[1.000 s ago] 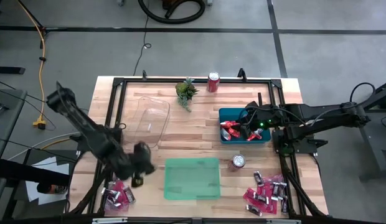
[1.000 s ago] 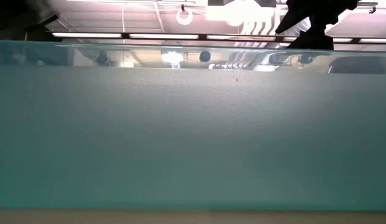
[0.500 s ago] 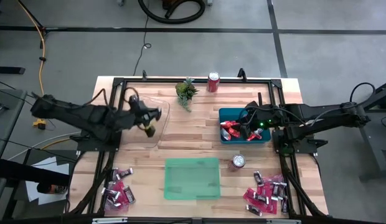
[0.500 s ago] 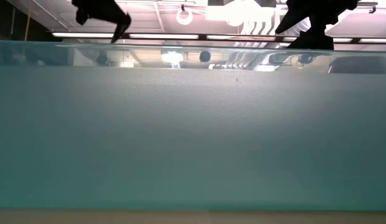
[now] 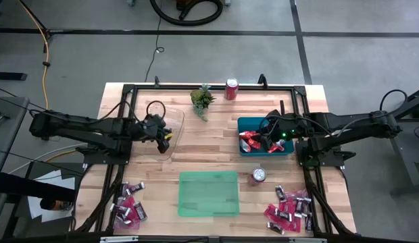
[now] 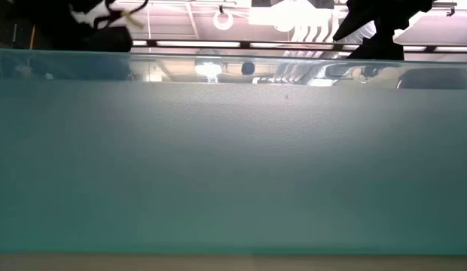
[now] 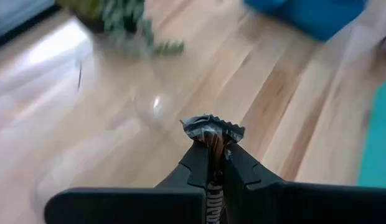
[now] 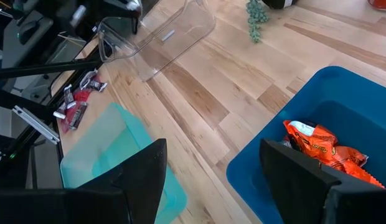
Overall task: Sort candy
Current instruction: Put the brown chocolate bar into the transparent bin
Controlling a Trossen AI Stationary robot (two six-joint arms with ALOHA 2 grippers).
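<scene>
Light wooden table with a black frame along its edges, seen from above.

Near the upper middle of the frame a small green plant stands beside a red soda can. A clear plastic tray lies left of centre, and a blue tray with red-orange packets in it sits right of centre. A green tray lies at the lower middle, with a second soda can just to its right. One pile of candy, pink-red packets and dark bars, lies on the boards at lower left; another pile lies at lower right.
</scene>
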